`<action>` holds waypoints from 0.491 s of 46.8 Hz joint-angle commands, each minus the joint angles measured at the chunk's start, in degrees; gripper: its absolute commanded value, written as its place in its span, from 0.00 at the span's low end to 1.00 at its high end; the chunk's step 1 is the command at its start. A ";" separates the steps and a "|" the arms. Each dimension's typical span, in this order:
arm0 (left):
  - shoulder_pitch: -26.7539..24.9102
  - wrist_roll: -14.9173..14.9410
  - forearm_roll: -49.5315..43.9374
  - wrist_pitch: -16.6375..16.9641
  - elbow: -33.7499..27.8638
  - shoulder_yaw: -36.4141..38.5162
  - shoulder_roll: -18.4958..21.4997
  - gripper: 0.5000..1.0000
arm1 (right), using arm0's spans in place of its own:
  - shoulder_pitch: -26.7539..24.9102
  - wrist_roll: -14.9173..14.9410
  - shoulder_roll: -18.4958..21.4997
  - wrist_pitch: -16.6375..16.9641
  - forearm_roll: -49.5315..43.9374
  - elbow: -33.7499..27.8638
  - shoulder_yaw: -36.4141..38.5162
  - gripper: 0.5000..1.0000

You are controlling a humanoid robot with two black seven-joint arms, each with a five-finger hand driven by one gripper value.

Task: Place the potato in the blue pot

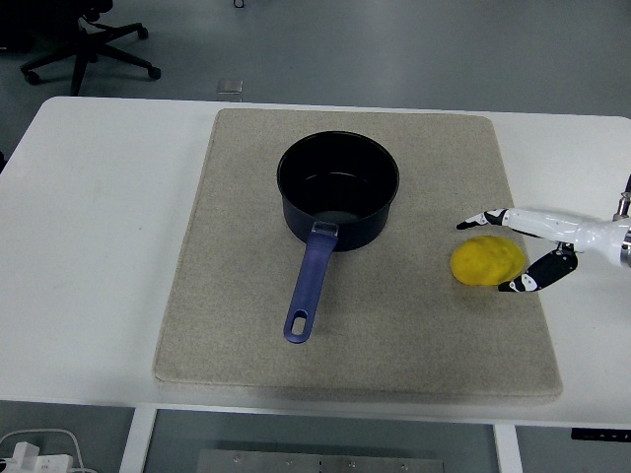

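A yellow potato (486, 260) lies on the right part of the beige mat (237, 325). My right hand (494, 252) reaches in from the right edge and brackets the potato: its white fingers (481, 219) stretch over the far side and the thumb sits at the near right side. The fingers are spread and do not close on it. The dark blue pot (338, 187) stands upright at the mat's centre, empty, with its blue handle (308, 284) pointing toward the near edge. The left arm is out of view.
The mat covers the middle of the white table (89, 246). An office chair base (84, 49) stands on the floor beyond the far left corner. A white power strip (30, 455) lies below the table's near left edge.
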 commanded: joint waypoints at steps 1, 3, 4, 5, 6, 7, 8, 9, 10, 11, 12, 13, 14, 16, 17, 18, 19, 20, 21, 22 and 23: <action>0.08 0.00 0.00 0.03 0.00 0.00 0.00 0.99 | -0.23 0.00 0.09 -0.24 -0.06 -0.12 0.06 0.68; 0.08 0.00 0.00 0.03 0.00 0.00 0.00 0.99 | -0.32 0.00 0.09 -0.42 -0.06 -0.12 0.06 0.67; -0.01 0.00 0.00 0.03 0.00 0.00 0.00 0.99 | -0.41 0.00 0.18 -0.42 -0.06 -0.12 0.06 0.67; 0.08 0.00 0.00 0.03 0.00 0.00 0.00 0.99 | -0.58 0.00 0.35 -0.42 -0.06 -0.21 0.06 0.66; 0.08 0.00 0.00 -0.05 0.00 0.00 0.00 0.99 | -0.76 0.00 0.61 -0.42 -0.06 -0.30 -0.02 0.66; -0.01 0.00 0.00 0.03 0.00 0.00 0.00 0.99 | -0.93 0.00 0.97 -0.42 -0.06 -0.30 -0.02 0.66; 0.08 0.00 0.00 0.03 0.00 0.00 0.00 0.99 | -1.02 0.00 1.32 -0.42 -0.06 -0.39 -0.02 0.66; -0.01 0.00 0.00 -0.05 0.00 0.00 0.00 0.99 | -1.02 0.00 1.58 -0.42 -0.15 -0.39 -0.02 0.66; -0.01 0.00 0.00 0.03 0.00 0.00 0.00 0.99 | -1.11 0.00 1.93 -0.42 -0.24 -0.56 -0.02 0.66; 0.08 0.00 0.00 -0.05 0.00 0.00 0.00 0.99 | -1.11 0.00 2.11 -0.42 -0.50 -0.65 -0.02 0.66; -0.01 0.00 0.00 0.03 0.00 0.00 0.00 0.99 | -1.11 0.00 2.29 -0.42 -0.59 -0.82 -0.02 0.66; -0.01 0.00 0.00 -0.05 0.00 0.00 0.00 0.99 | -1.20 0.00 2.29 -0.42 -0.67 -1.00 -0.02 0.66; -0.01 0.00 0.00 0.03 0.00 0.00 0.00 0.99 | -1.20 0.00 2.37 -0.42 -0.76 -1.26 -0.02 0.66; -0.01 0.00 0.00 -0.05 0.00 0.00 0.00 0.99 | -1.46 0.00 2.46 -0.51 -0.85 -1.70 -0.02 0.66; 0.08 0.00 0.00 0.03 0.00 0.00 0.00 0.99 | -1.63 0.00 2.46 -0.51 -0.85 -1.88 -0.02 0.65; -0.01 0.00 0.00 0.03 0.00 0.00 0.00 0.99 | -1.64 0.00 2.55 -0.51 -0.85 -1.88 -0.02 0.63; -0.01 0.00 0.00 0.03 0.00 0.00 0.00 0.99 | -1.64 0.00 2.55 -0.59 -0.85 -1.97 -0.02 0.61; 0.08 0.00 0.00 0.03 0.00 0.00 0.00 0.99 | -1.64 0.00 2.46 -0.68 -0.94 -1.97 -0.02 0.58; 0.08 0.00 0.00 -0.05 0.00 0.00 0.00 0.99 | -1.64 0.00 2.55 -0.86 -0.94 -1.97 -0.02 0.56; -0.01 0.00 0.00 -0.05 0.00 0.00 0.00 0.99 | -1.64 0.00 2.55 -1.12 -0.94 -1.97 -0.02 0.52; -0.01 0.00 0.00 -0.05 0.00 0.00 0.00 0.99 | -1.64 0.00 2.55 -1.30 -0.94 -1.97 -0.02 0.48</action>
